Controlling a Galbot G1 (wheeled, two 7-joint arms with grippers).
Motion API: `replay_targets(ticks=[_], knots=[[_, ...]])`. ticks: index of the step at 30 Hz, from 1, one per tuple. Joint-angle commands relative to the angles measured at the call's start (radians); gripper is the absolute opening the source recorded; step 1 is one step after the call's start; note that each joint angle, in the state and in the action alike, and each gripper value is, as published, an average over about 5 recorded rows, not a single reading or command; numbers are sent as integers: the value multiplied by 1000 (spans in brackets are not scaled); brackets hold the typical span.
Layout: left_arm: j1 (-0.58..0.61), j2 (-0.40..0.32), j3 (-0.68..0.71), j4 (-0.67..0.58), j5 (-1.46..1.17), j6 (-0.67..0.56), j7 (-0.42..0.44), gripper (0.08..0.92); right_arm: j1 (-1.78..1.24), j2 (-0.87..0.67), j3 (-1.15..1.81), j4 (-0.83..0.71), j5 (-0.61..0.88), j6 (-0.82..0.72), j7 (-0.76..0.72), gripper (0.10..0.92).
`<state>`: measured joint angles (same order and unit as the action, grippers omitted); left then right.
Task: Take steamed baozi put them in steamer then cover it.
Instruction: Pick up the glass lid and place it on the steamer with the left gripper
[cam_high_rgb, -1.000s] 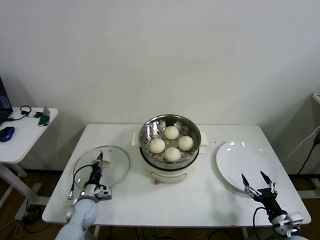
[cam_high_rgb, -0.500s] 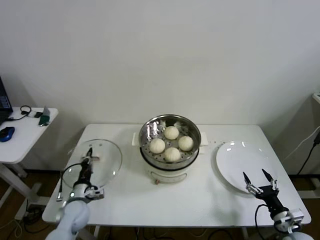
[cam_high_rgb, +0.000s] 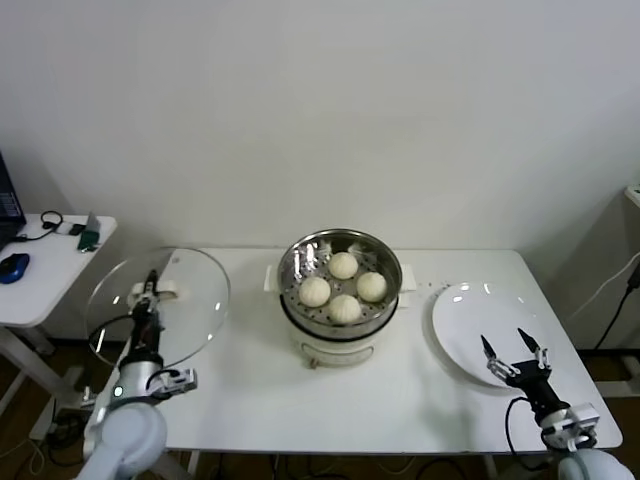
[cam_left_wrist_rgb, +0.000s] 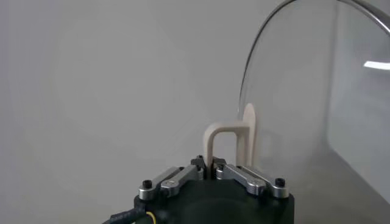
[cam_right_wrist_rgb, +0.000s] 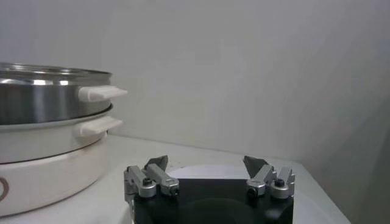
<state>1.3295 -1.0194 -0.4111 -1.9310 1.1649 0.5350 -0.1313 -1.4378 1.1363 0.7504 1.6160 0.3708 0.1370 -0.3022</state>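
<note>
With all 4 buns (cam_high_rgb: 343, 291) already in the steamer (cam_high_rgb: 340, 298), the left gripper (cam_high_rgb: 152, 291), jaws pinching the handle, has just lifted the lid (cam_high_rgb: 158, 306) off the surface, while the right gripper (cam_high_rgb: 510, 345) waits with jaws spread.

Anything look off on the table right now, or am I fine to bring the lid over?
Nothing stands out. All four baozi sit in the steamer, which stands upright. The left gripper holds the cover by its handle, tilted up off the table's left end. The right gripper is open over the plate.

head high, wrists low (steamer (cam_right_wrist_rgb: 52, 112) shared)
</note>
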Motion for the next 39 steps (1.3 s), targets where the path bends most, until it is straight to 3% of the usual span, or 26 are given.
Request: replay_targets(ticks=[1, 4, 8, 15, 29, 39], knots=[[-109, 138, 187, -207, -43, 195, 129, 147, 54, -3, -35, -14, -21, -4, 4, 823], [-240, 115, 331, -186, -7, 236, 198, 147, 71, 0, -44, -19, -31, -7, 7, 823], [-399, 10, 475, -135, 92, 250, 316, 147, 83, 8, -45, -20, -47, -11, 9, 823], [-539, -150, 593, 1, 205, 250, 425, 147, 79, 7, -20, -37, -56, -6, 10, 823], [-639, -423, 687, 270, 236, 250, 383, 147, 59, 13, 22, -53, -58, 8, 0, 823], [-632, -501, 687, 352, 256, 250, 370, 147, 59, 22, 32, -71, -60, 18, -6, 823]])
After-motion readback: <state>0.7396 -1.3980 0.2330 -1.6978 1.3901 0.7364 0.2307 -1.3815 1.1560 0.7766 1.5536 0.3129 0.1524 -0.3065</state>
